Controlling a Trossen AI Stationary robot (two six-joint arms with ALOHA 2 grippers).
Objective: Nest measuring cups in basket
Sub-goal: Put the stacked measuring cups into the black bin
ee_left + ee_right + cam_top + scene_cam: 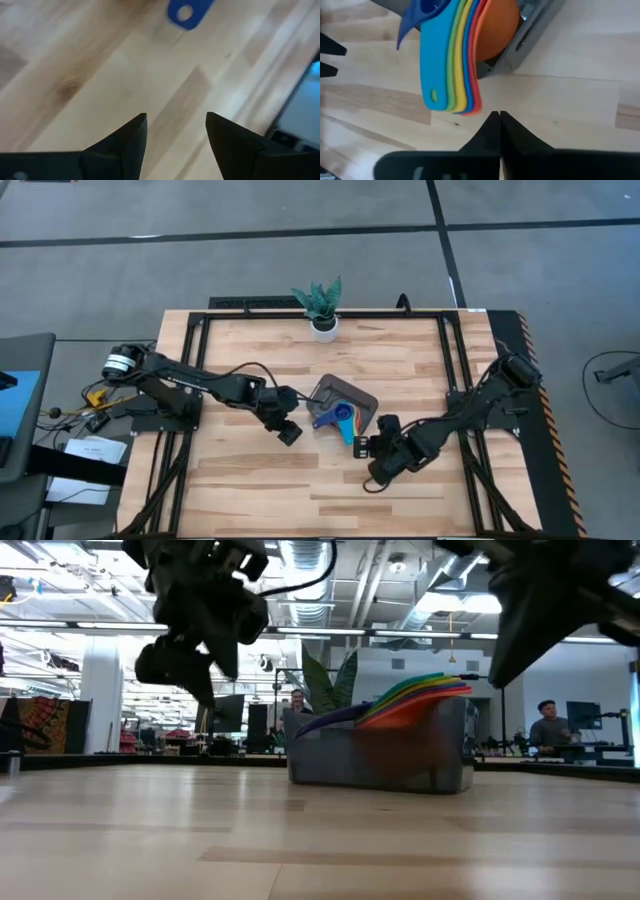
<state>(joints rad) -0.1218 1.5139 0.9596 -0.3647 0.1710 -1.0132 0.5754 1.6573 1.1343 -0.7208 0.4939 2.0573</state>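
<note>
The dark grey basket (352, 397) stands mid-table. The measuring cups (340, 422) sit nested in it as one stack. Their flat handles (451, 75) fan out over the basket's near rim (507, 59): light blue, green, yellow, orange, red. A dark blue handle (406, 27) points off to one side. The orange bowl (496, 25) shows under the stack. My right gripper (498, 116) is shut, just short of the handles' free ends (467, 107), near the basket's near right side (362, 446). My left gripper (290, 432) hovers open left of the basket, over bare wood (176, 120).
A white pot with a green plant (322, 320) stands at the table's far edge, behind the basket. Black frame rails (455, 360) run along the table's sides. Bare wood lies in front of both grippers, toward the near edge (320, 500). People show in the room beyond (545, 725).
</note>
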